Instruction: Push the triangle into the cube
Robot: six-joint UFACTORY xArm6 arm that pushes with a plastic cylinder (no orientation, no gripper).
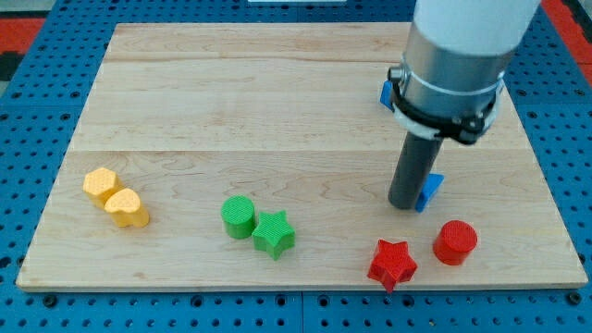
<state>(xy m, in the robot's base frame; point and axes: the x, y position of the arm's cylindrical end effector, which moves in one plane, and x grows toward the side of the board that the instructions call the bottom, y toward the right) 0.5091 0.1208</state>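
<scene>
Since there are no jaws, only my tip, you'll see it touching the blue triangle on its left. That small rigid block looks light and likely to swivel, so push through its middle toward the blue cube, mostly hidden behind the arm.

The arm comes down from the view's top right as a broad white cylinder, cut off by the frame's upper edge. Below the white shell sits a grey metal collar ringed by a thin black cable or clamp band. From the collar a straight dark rod drops nearly upright, leaning only slightly toward the view's left as it descends. My tip rests at the wooden board's surface in the right half of the view, roughly at mid-height. No other joints or links show.
</scene>
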